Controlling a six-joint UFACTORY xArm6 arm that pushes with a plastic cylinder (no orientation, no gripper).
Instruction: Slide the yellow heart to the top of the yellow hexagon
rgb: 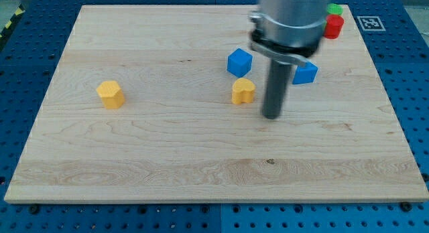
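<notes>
On the wooden board, seen through the one camera view, we find our rod standing upright right of centre, and my tip rests on the wood just to the view's right of the yellow heart, a narrow gap between them, not touching as far as we can tell. We carry no gripper, so nothing spreads, presses together or pinches; the rod ends bare and holds nothing.

The yellow heart lies near the board's middle, directly below a blue cube, which sits just beside it toward the view's top. The yellow hexagon sits well apart at the view's left, at about the same height in the view as the heart. A second blue block shows to the rod's right, partly hidden behind it. At the board's top right corner we see a red block with a green block just above it, both partly covered by the arm's grey body.
</notes>
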